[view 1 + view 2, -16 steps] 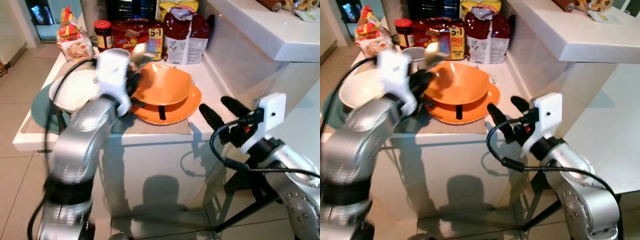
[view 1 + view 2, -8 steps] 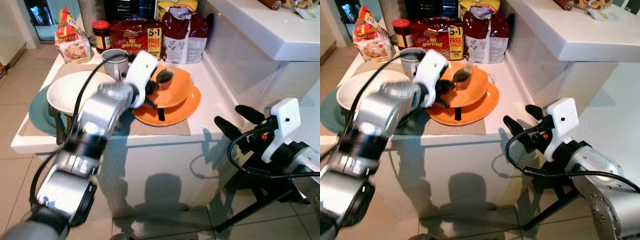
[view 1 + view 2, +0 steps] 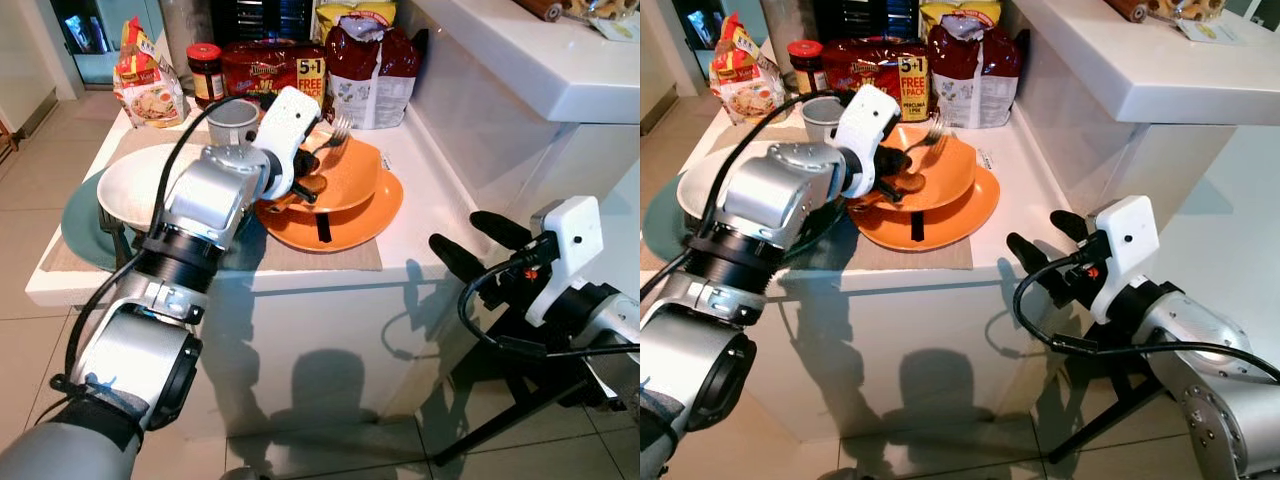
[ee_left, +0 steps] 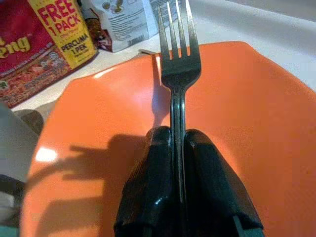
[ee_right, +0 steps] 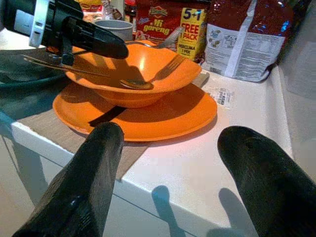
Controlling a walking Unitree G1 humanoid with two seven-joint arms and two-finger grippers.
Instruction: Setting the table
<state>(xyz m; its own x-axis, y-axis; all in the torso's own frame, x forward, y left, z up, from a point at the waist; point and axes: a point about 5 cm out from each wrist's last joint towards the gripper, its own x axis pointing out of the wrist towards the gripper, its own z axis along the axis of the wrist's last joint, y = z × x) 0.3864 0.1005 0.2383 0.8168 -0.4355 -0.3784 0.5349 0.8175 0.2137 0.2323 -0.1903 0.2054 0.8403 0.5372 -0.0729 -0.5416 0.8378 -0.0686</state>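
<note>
My left gripper (image 3: 312, 168) is shut on a metal fork (image 4: 177, 74), which it holds above the orange bowl (image 3: 350, 175) with the tines pointing towards the back of the counter. The bowl stands on an orange plate (image 3: 372, 215) on a beige placemat (image 3: 335, 255). A gold spoon (image 5: 134, 84) lies in the bowl, its handle over the rim. A white plate (image 3: 135, 180) rests on a teal plate (image 3: 72, 225), with a second fork (image 3: 108, 232) beside them. My right gripper (image 3: 474, 243) hangs open and holds nothing, off the counter's front right corner.
A grey mug (image 3: 232, 120) stands behind the plates. Noodle packs (image 3: 275, 65), a red bag (image 3: 370, 70), a jar (image 3: 205, 65) and a snack pack (image 3: 145, 85) line the back. A raised white ledge (image 3: 530, 60) borders the right side. A dark strip (image 3: 322, 226) lies on the orange plate.
The left gripper has swung right from the bowl's left side to above it, carrying the fork and lowering it slightly. The right gripper drew back from the counter, then held still.
</note>
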